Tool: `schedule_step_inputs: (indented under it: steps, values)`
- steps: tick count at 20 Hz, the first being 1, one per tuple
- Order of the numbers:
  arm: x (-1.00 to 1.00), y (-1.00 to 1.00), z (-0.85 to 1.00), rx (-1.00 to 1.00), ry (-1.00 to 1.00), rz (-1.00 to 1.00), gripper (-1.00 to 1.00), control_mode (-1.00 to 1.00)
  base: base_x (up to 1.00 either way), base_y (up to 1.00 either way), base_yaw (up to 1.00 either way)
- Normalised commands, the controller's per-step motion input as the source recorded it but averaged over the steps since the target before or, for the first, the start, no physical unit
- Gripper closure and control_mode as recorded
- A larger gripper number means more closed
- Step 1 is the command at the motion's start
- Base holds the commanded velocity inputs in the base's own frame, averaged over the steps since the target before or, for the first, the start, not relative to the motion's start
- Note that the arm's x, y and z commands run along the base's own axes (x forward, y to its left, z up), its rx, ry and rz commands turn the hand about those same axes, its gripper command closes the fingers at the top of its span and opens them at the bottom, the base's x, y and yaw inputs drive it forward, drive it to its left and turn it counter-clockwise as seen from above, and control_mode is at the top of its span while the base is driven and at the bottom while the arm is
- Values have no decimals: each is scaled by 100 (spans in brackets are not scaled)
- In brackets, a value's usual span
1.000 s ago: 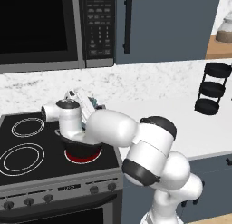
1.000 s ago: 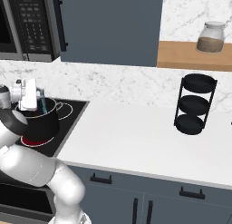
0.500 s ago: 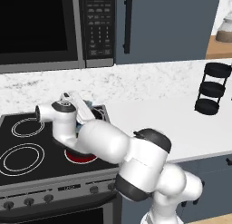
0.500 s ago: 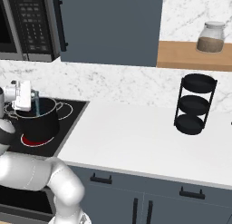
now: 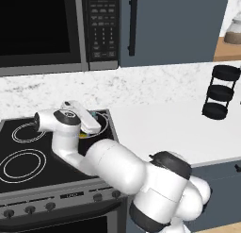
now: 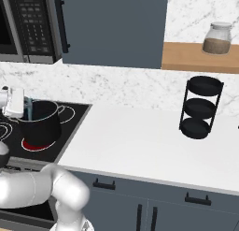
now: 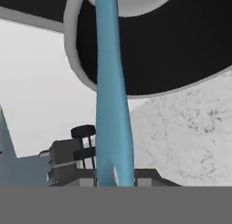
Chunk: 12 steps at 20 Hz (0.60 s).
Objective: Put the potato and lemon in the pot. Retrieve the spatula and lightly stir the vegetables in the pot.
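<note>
The dark pot (image 6: 41, 126) stands on the stove's right front burner. In the left base view my own arm covers most of the pot (image 5: 98, 132). My gripper (image 6: 22, 106) hangs over the pot's left rim, shut on the light-blue spatula (image 6: 29, 109). The spatula's handle (image 7: 111, 96) runs from between my fingertips up over the pot's metallic rim (image 7: 72, 51) into its dark inside. A bit of the blue spatula (image 5: 94, 115) shows beside the gripper (image 5: 88, 121). The potato is hidden, and a bit of the yellow lemon shows in the pot.
A red glowing burner (image 6: 32, 145) shows under the pot. The microwave (image 5: 56, 29) hangs above the stove. A black three-tier rack (image 6: 200, 108) stands at the back right of the white counter (image 6: 140, 141), and a jar (image 6: 217, 38) sits on the wooden shelf.
The hand with the spatula has shifted left across the pot's opening. My elbow has swung forward and down in front of the stove.
</note>
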Motion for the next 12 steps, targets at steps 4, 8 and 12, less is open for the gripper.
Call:
schedule_step_inputs:
  steps: [4,8,12]
  values:
    - [-89,-56,0,0,5,5,100,-100,0,0,0]
    - [-63,-70,0,0,7,3,100,-100,0,0,0]
    - [46,-18,0,6,-6,3,100,-100,0,0,0]
